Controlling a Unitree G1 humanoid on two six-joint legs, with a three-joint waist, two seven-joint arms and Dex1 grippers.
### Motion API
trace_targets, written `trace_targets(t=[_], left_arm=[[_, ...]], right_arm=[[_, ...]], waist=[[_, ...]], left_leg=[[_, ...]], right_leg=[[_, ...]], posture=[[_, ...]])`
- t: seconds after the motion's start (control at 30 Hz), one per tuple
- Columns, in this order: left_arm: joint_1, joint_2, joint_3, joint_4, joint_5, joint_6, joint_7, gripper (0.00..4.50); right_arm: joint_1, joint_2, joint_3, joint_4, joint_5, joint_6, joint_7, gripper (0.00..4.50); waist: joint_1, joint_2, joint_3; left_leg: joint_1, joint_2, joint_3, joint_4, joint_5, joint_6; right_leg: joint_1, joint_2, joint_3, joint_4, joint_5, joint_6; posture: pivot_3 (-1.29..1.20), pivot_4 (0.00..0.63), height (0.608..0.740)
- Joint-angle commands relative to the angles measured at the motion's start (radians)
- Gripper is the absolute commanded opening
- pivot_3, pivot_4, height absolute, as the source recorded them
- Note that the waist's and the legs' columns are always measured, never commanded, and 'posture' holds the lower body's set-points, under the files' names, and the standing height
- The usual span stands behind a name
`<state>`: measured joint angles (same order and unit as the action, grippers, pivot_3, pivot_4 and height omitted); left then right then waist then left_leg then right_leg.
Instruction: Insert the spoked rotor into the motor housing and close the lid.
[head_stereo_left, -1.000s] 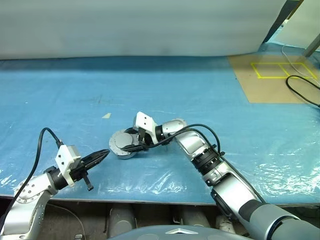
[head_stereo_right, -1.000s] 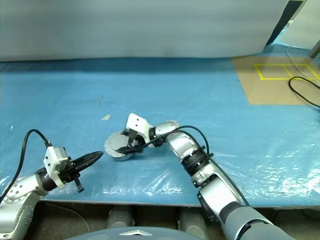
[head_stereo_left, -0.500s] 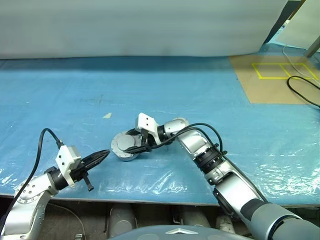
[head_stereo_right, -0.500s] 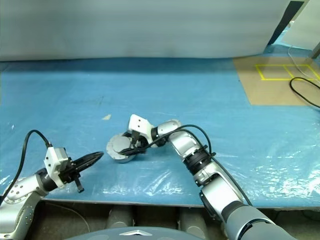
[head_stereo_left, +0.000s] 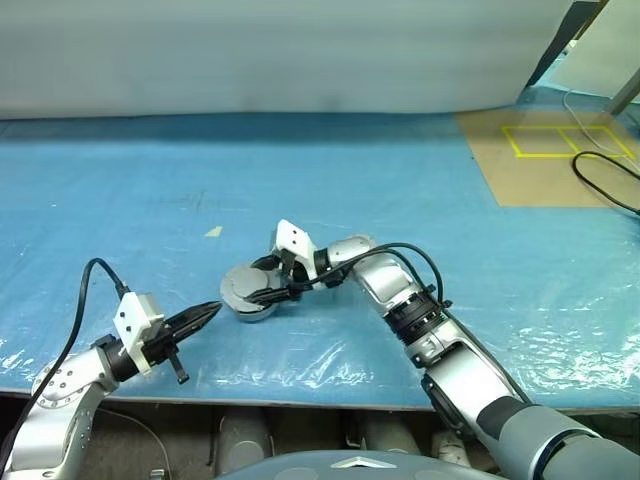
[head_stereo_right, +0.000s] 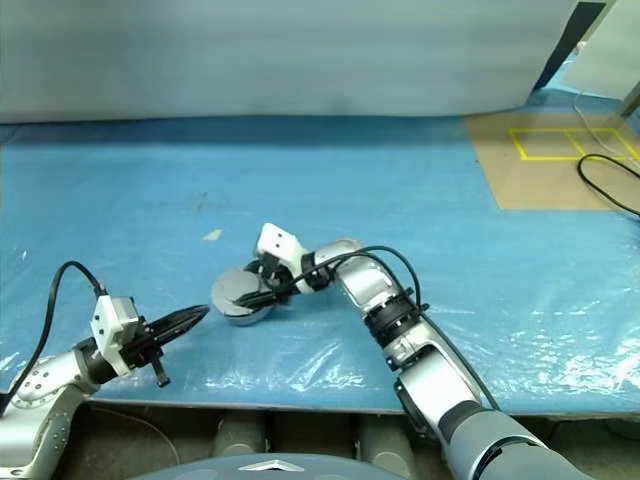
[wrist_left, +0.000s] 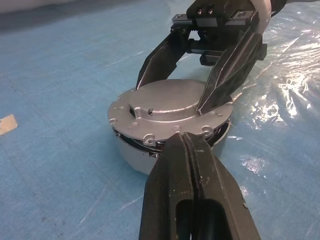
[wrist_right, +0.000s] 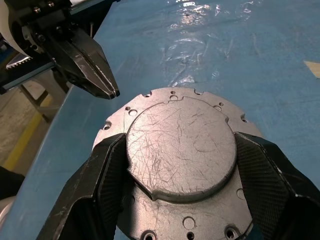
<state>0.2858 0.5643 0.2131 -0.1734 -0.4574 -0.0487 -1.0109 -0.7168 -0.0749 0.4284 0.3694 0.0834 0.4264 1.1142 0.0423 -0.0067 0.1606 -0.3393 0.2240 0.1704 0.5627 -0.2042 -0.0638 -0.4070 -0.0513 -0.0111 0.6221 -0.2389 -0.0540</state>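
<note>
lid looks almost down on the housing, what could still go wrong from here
1. The lid sits on the motor housing with a dark gap showing along the near edge, so it may not be fully seated and could stay ajar.
2. The right pincer has its fingers spread across the lid's raised centre; pulling away carelessly could drag or tilt the lid.
3. The left pincer, shut, hovers close beside the housing without holding it, so pressure on the lid might slide the housing across the slick blue sheet.

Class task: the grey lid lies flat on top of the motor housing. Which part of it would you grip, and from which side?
Probably the raised round boss of the lid, pinched across its width from the right side. It stands proud of the flat flange, giving the right gripper two opposed edges; its fingers already straddle it. The motor housing sits under the flange.
</note>
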Motion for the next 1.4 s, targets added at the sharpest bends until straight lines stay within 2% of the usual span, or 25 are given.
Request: trace_targets(t=[0.03, 0.6, 1.4], left_arm=[[-0.003, -0.003, 0.0, -0.004, 0.001, -0.027, -0.003, 0.0], [0.003, -0.003, -0.002, -0.002, 0.001, -0.037, -0.002, 0.0], [-0.016, -0.005, -0.01, -0.001, 0.003, -0.03, 0.001, 0.0]], right_arm=[[-0.001, -0.019, 0.023, -0.072, 0.021, 0.023, 0.046, 2.96], [0.013, -0.01, 0.044, -0.046, -0.007, 0.015, -0.01, 2.96], [0.025, -0.035, 0.076, 0.014, -0.046, -0.046, -0.012, 2.96]], waist=[[0.001, 0.0, 0.0], [-0.001, 0.0, 0.0], [-0.001, 0.0, 0.0]], left_leg=[[0.0, 0.0, 0.0, 0.0, 0.0, 0.0], [-0.002, 0.0, 0.0, 0.0, 0.0, 0.0], [-0.001, 0.0, 0.0, 0.0, 0.0, 0.0]], right_leg=[[0.0, 0.0, 0.0, 0.0, 0.0, 0.0], [-0.002, 0.0, 0.0, 0.0, 0.0, 0.0], [-0.002, 0.0, 0.0, 0.0, 0.0, 0.0]], posture=[[0.0, 0.15, 0.74], [0.0, 0.15, 0.74], [0.0, 0.15, 0.74]])
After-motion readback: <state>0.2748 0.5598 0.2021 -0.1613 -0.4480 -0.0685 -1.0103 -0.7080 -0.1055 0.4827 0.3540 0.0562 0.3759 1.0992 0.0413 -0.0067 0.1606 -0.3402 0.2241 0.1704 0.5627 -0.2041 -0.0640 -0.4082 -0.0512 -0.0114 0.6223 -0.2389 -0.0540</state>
